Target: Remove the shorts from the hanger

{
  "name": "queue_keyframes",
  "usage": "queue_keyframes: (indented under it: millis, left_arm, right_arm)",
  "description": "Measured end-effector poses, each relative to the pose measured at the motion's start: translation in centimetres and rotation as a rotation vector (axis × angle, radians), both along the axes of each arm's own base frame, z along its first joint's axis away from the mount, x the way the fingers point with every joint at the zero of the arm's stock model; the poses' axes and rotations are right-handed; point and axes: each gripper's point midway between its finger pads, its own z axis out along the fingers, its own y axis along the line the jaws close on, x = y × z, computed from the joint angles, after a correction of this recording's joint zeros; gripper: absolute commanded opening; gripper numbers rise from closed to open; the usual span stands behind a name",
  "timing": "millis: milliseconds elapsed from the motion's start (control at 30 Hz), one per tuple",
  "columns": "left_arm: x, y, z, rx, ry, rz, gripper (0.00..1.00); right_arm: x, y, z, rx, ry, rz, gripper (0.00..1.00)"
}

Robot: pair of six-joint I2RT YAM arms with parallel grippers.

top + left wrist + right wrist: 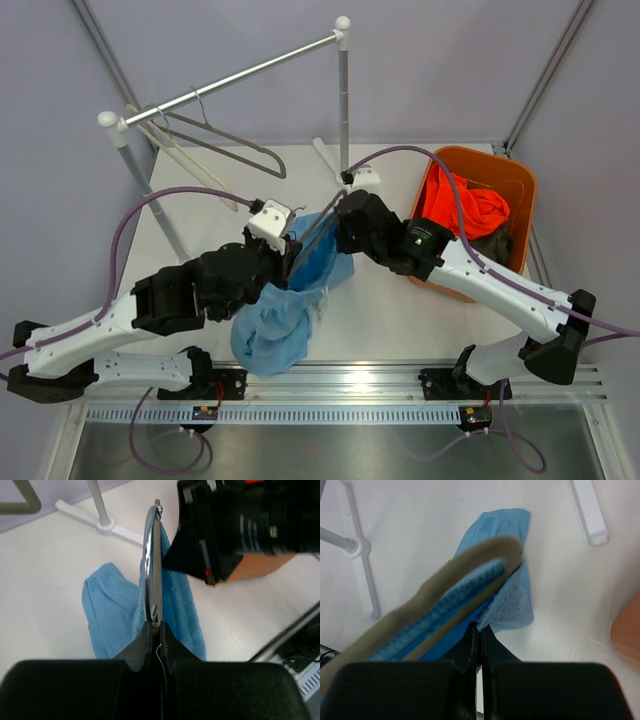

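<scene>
The left tool's (155, 628) black fingers are pressed together on the glossy body of a hanger (152, 555), which rises upright from their tips. The right tool (478, 629) is also closed, and its tips pinch a rumpled edge of the light blue shorts (517, 600). Just above them runs the hanger's broad, rounded taupe arm, with the blue waistband lying along it.

From above, the light blue shorts (275, 320) are soft and creased. They hang from between the two tools and pool on the worktop (400, 310) near the middle of its near edge. The left tool (290, 248) and right tool (335, 230) sit close together over the cloth, with little room between them.

By the right edge stands an orange plastic bin (520, 175) with rounded corners. In it, bright orange shorts (470, 210) are heaped beside dark olive shorts (495, 245). The right forearm crosses the bin's near corner.

A rack (250, 75) with white knobbed ends crosses the far left corner, its thin metal rail sloping. Another hanger (225, 145) hangs from the rail with nothing on it. Bare white worktop lies between the pooled shorts and the bin.
</scene>
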Motion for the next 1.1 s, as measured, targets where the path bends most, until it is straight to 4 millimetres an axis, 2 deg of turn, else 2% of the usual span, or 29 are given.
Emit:
queue_keyframes:
  millis: [67,233,333,533,667,767,867,1100]
  left_arm:
    - [0.9,-0.9,0.9,0.000,-0.042,0.025,0.00]
    - [4.8,-4.6,5.2,-0.060,-0.153,0.123,0.00]
    - [7.0,-5.4,7.2,-0.088,-0.186,0.173,0.00]
    - [12.3,-5.1,13.0,-0.170,-0.275,0.299,0.00]
    - [15.5,-4.3,15.9,-0.202,-0.330,0.367,0.00]
    - [17.4,-4.3,16.5,-0.195,-0.374,0.386,0.00]
    - [18.7,-5.5,16.5,-0.145,-0.446,0.376,0.00]
    - [21.9,-8.5,14.1,0.028,-0.574,0.389,0.00]
  right_arm:
    - [-1.3,0.1,0.6,0.009,-0.016,0.010,0.00]
    - [-6.1,0.9,2.3,0.042,-0.028,0.100,0.00]
    - [-8.4,0.8,3.1,0.054,-0.034,0.140,0.00]
    - [-9.9,-0.9,4.5,0.048,-0.049,0.143,0.00]
    - [-11.0,-1.3,6.2,0.061,-0.065,0.169,0.00]
    - [-12.1,-1.4,7.4,0.084,-0.078,0.199,0.00]
    - [-12.6,-2.3,8.5,0.087,-0.090,0.201,0.00]
    - [-12.8,-5.6,11.7,0.130,-0.139,0.167,0.00]
